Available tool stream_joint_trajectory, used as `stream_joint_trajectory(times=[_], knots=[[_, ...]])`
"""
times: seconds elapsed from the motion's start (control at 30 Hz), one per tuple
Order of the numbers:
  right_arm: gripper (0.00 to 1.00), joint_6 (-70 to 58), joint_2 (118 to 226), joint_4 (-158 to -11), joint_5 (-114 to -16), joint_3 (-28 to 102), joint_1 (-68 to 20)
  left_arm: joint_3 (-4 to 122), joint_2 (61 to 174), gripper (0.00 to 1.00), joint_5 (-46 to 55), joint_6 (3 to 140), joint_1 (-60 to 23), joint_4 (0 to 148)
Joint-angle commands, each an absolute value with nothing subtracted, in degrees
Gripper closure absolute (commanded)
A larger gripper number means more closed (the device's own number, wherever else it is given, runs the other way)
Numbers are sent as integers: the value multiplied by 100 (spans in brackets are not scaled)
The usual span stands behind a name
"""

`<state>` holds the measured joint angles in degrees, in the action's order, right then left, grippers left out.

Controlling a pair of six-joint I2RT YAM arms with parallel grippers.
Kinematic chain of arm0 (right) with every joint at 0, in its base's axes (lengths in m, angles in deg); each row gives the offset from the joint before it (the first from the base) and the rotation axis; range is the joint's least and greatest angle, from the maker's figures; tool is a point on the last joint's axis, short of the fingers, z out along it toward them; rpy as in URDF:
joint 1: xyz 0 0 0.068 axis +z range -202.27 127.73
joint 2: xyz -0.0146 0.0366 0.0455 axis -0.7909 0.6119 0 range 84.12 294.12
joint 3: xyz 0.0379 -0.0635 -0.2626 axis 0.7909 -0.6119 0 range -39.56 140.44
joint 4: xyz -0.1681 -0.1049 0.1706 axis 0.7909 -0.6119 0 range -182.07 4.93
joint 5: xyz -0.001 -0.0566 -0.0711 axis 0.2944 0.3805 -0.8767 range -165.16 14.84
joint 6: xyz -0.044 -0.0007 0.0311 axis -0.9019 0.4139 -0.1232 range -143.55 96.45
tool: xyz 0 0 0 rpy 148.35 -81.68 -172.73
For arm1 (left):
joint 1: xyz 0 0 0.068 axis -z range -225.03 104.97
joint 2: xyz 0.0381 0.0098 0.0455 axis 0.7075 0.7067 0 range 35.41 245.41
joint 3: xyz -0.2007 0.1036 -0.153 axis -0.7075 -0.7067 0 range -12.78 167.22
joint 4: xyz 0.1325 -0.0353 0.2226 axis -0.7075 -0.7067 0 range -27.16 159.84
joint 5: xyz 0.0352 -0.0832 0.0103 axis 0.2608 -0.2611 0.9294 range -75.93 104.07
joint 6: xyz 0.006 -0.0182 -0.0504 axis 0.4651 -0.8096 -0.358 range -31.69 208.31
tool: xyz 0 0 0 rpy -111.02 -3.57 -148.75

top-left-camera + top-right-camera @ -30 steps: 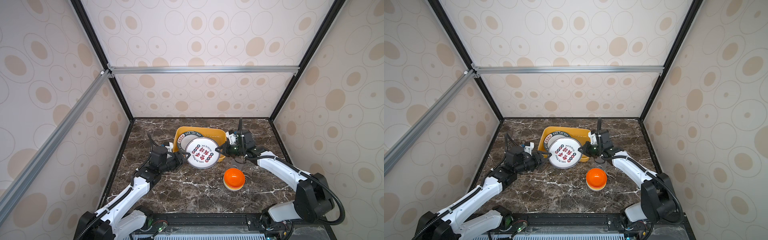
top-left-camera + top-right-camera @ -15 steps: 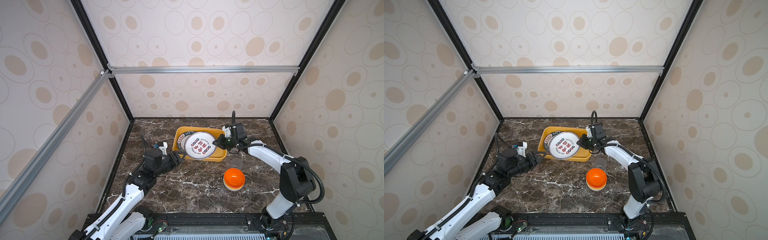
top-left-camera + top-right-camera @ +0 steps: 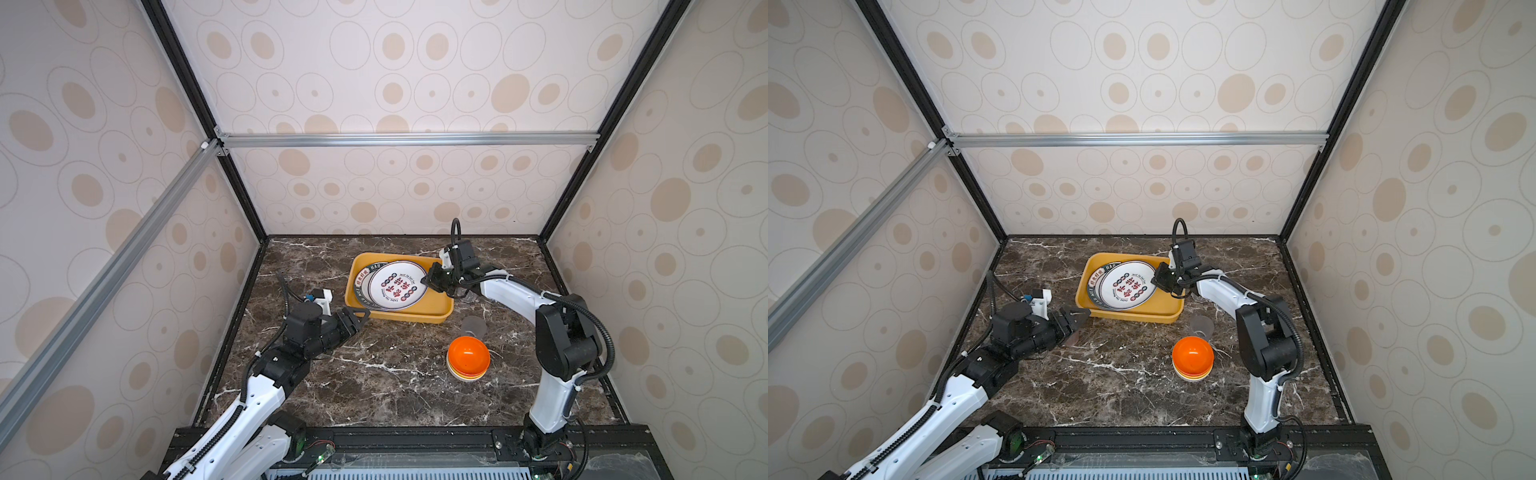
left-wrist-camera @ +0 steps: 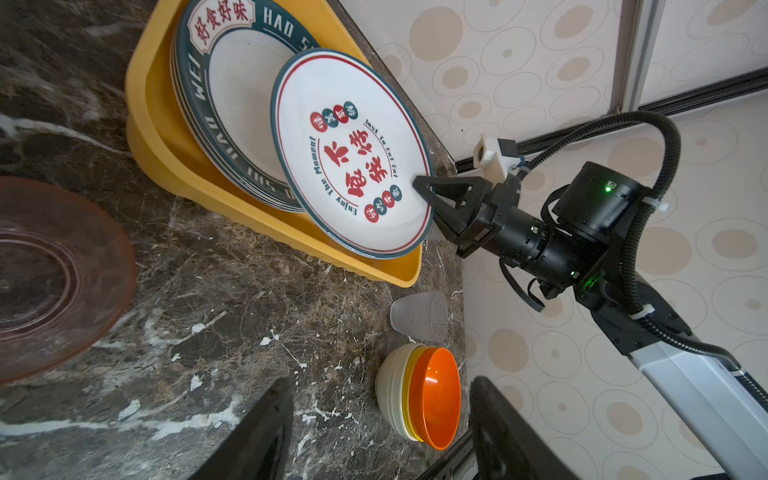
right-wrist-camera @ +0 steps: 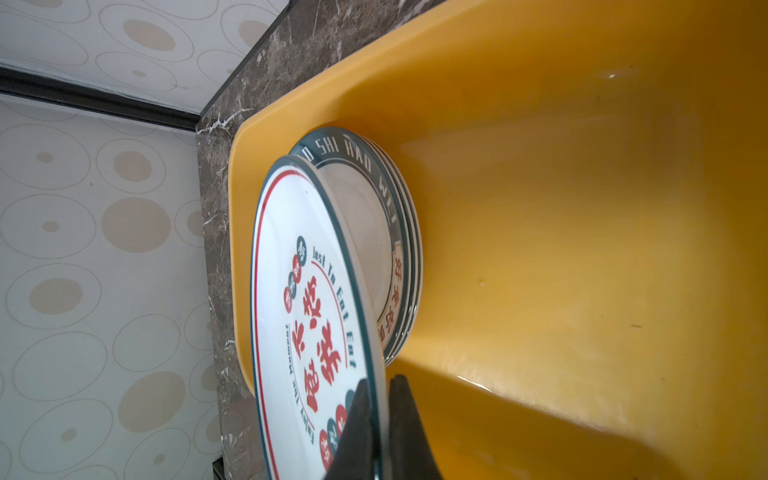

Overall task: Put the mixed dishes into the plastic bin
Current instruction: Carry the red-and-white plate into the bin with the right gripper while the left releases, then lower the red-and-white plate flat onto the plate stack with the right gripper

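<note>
At the right pincer, the jaws pinch narrow on the rim of the red-character plate. The plate hangs over the plastic bin, inside its flared edge in both top views. Ahead of the fingertips the plate tilts face-up, with its gripped rim high. Its far rim dips toward the stack of green-rimmed plates lying at the bin's far end. From the right wrist view I cannot tell whether that low rim rests on the stack or hovers just over it. Being round, the plate has no long axis. The bin's long axis runs straight out ahead of this pincer, toward the stack. Under and beside the fingers the bin floor lies bare, and the bin's short end wall sits just beneath the pincer.

Off the bin's opposite end, the left pincer stands wide and grips nothing, its tips near the bin's near corner. Beside it on the marble tabletop lies a pinkish translucent dish. Ahead of its open jaws, bare marble stretches to a stack of bowls with an orange one on top. A greyish cup stands upright between the bowls and the bin's long near wall, apart from both.
</note>
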<state>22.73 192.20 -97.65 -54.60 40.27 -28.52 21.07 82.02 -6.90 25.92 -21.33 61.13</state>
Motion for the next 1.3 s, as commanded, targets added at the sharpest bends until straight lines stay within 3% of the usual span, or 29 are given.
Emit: stream_joint_trajectory(times=[0.0, 1.27], knots=[[99, 2381, 19382, -9711, -5541, 4381, -2771, 2114, 8123, 33, -640, 2567, -2185, 6098], [98, 2476, 20387, -9474, -5647, 4986, -2621, 1963, 8149, 33, -679, 2529, -2226, 6165]])
